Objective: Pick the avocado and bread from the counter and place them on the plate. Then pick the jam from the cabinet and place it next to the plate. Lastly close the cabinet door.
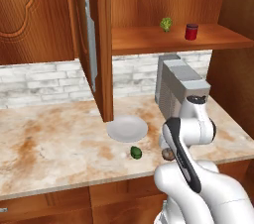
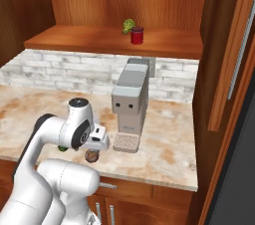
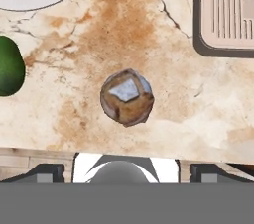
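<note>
The bread (image 3: 127, 97), a mottled brown-grey lump, lies on the counter (image 3: 198, 109) straight below my gripper (image 3: 127, 171), whose jaws stand open and apart from it. In the right base view the gripper (image 2: 95, 147) hovers just above the bread (image 2: 91, 157). The dark green avocado (image 3: 9, 67) sits to the bread's left, near the counter's front edge (image 1: 136, 152). Behind it is the white plate (image 1: 127, 129), bare. The red jam (image 1: 191, 31) stands on the shelf of the cabinet (image 1: 163, 39). The cabinet door (image 1: 92, 44) is swung open.
A grey coffee machine (image 1: 181, 89) stands just right of the plate, its drip tray (image 3: 228, 12) close to the bread. A yellow-green leafy item (image 1: 166, 24) sits beside the jam. A tall wooden panel (image 2: 224, 50) bounds the counter on the right.
</note>
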